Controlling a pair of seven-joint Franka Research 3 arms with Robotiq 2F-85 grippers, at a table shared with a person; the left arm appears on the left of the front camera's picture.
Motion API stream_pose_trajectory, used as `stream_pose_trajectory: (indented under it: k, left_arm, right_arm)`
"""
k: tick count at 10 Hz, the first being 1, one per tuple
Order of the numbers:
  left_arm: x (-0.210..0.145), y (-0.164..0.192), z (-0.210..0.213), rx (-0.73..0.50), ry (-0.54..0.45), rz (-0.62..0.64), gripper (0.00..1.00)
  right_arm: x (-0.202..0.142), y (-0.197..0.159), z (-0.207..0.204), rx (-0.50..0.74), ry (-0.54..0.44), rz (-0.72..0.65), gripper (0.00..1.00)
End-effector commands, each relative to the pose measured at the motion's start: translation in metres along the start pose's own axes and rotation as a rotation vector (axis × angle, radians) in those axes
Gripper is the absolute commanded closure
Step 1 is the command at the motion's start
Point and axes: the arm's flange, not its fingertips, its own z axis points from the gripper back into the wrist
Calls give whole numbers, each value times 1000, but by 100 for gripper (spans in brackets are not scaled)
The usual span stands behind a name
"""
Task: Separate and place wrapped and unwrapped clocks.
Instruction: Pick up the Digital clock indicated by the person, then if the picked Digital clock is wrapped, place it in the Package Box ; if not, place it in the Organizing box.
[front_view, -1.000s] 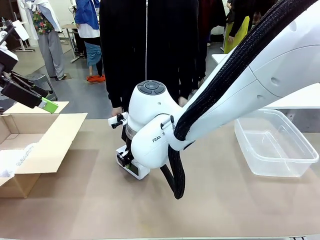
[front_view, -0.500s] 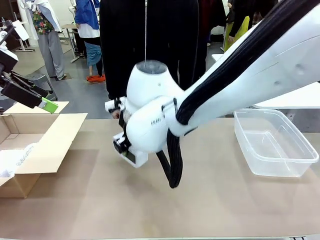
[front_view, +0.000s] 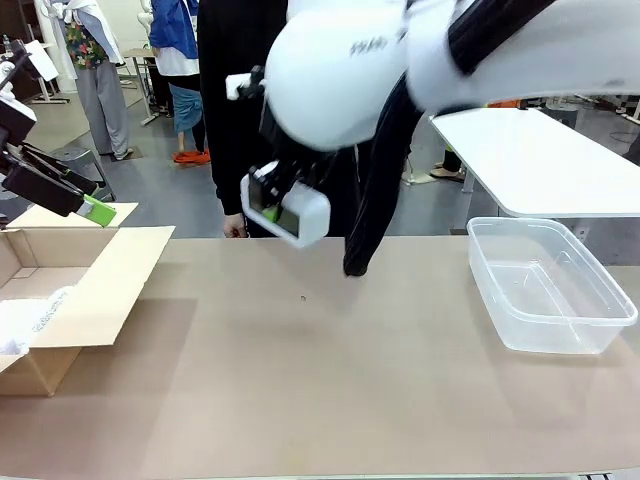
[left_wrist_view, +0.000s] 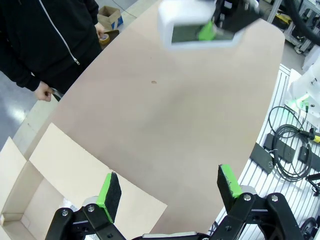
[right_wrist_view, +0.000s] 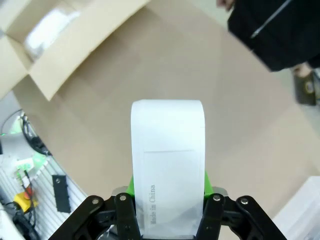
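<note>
Right claw (front_view: 283, 205) clamps unwrapped clock (front_view: 296, 213) across its flat sides, aloft over table (front_view: 330, 370); rigid, smooth, likely slippery. Left claw (left_wrist_view: 170, 192) wide, empty.

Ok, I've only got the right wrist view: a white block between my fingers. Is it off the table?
Observer: Yes. The right hand holds the unwrapped clock in the air above the table.
Operator: Where's the bin?
Observer: A clear plastic bin sits on the table's right side, with nothing in it.
Operator: And the left hand?
Observer: The left hand is open, hovering by the cardboard box.
</note>
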Motion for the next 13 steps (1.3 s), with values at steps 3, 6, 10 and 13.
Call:
stream_pose_trajectory:
  k: [3, 6, 10, 13]
  left_arm:
    - [1, -2, -1, 15, 2, 9, 0]
    - [1, -2, -1, 15, 2, 9, 0]
    - [1, -2, -1, 15, 2, 9, 0]
    - [1, -2, -1, 15, 2, 9, 0]
  right_arm:
    - [-22, -41, 12, 28, -52, -14, 68]
    - [-9, -42, 18, -15, -27, -35, 68]
    - [-9, -42, 18, -15, -27, -35, 68]
    - [-9, -42, 18, -15, -27, -35, 68]
